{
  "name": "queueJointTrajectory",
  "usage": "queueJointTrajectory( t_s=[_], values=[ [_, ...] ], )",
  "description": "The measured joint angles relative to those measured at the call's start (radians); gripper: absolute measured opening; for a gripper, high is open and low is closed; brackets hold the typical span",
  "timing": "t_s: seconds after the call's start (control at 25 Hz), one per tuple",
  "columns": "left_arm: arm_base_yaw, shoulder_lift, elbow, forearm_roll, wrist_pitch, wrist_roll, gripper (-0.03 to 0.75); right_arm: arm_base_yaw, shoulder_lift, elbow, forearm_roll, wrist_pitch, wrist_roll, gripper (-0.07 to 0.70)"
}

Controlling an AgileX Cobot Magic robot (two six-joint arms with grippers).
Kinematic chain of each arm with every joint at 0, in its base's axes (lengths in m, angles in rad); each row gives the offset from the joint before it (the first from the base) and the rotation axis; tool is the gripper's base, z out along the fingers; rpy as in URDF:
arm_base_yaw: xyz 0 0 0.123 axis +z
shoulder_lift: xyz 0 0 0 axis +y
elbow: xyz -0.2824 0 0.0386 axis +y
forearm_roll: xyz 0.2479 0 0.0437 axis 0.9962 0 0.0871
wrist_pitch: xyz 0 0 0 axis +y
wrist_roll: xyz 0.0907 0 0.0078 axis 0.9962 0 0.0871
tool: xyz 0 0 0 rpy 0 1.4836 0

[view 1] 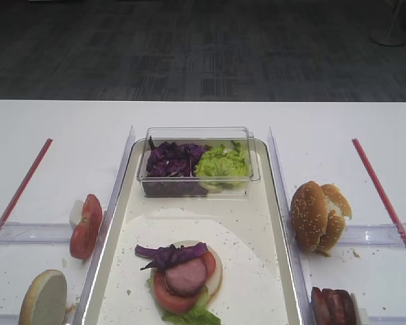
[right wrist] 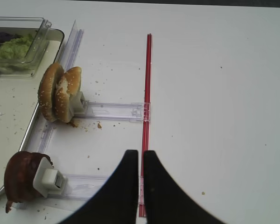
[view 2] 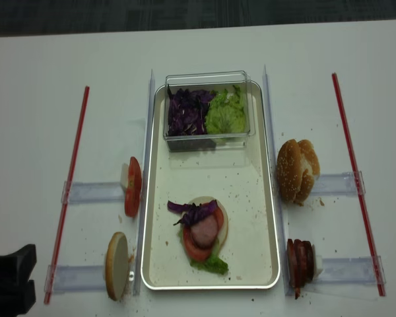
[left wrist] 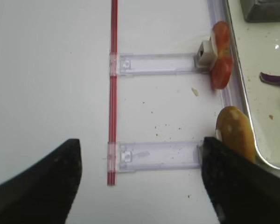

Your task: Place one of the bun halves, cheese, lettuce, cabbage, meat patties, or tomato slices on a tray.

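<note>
The cream tray (view 1: 257, 223) (view 2: 267, 218) carries a stack: pale bun half (view 2: 219, 218), lettuce (view 2: 213, 265), tomato slice, meat patty (view 1: 187, 275) and purple cabbage (view 1: 172, 255) on top. More tomato slices (view 1: 86, 227) (left wrist: 220, 60) and a bun half (view 1: 44, 298) (left wrist: 235, 133) stand on holders left of the tray. Two bun halves (view 1: 318, 217) (right wrist: 60, 93) and meat patties (view 1: 335, 306) (right wrist: 21, 175) stand to its right. My left gripper (left wrist: 141, 147) (view 2: 20, 277) is open and empty over the table, left of the bun half. My right gripper (right wrist: 140, 158) is open and empty above a red strip. Cheese is out of view.
A clear tub (view 1: 197, 161) of cabbage and lettuce sits at the tray's far end. Red strips (view 1: 20, 193) (view 1: 382, 196) run down both sides, joined to clear plastic holder rails (left wrist: 156, 155) (right wrist: 114, 111). Crumbs dot the tray and table.
</note>
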Motion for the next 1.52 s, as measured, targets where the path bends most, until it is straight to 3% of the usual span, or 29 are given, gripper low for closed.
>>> queueJointTrajectory(
  t_s=[0.32,0.52,0.6,1.52],
  values=[
    [0.0,-0.253,0.0,0.004,0.029,0.012,0.493,0.0,0.0,0.0,0.0,0.0,0.0,0.679],
    [0.0,-0.341,0.002,0.033,0.123,0.012,0.493,0.0,0.0,0.0,0.0,0.0,0.0,0.679],
    [0.0,-0.343,0.007,0.04,0.136,0.007,0.493,0.0,0.0,0.0,0.0,0.0,0.0,0.679],
    [0.0,-0.346,0.01,0.052,0.14,-0.009,0.493,0.0,0.0,0.0,0.0,0.0,0.0,0.679]
  ],
)
